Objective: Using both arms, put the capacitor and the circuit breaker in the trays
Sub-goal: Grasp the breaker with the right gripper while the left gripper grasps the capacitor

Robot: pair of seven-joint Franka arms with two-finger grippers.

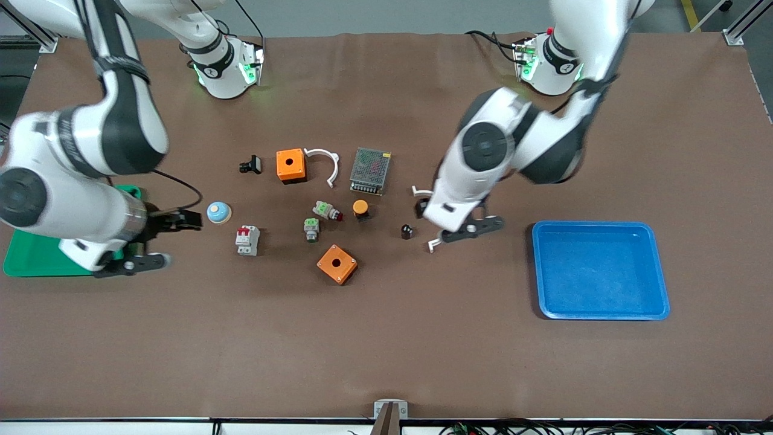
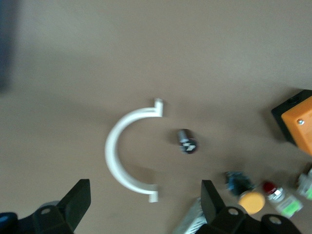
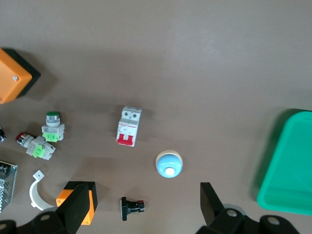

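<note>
Desk [image 1: 386, 350] holdings as we count them:

- Capacitor [image 1: 407, 231], tiny and black, lying on the desk near the left arm's hand, between the orange-capped button [image 1: 360, 208] and the blue tray [image 1: 601, 270]; a white half-ring clip [image 2: 127, 148] lies just beside it.
- Breaker [image 1: 247, 240], white with red toggles, lying just nearer the front camera than the blue dome [image 1: 218, 212].
- Left pincer [image 2: 146, 204]: fingers apart, holding nothing, over the clip and capacitor.
- Right pincer [image 3: 141, 209]: fingers apart, holding nothing, over the desk by the green tray [image 1: 36, 257].
</note>
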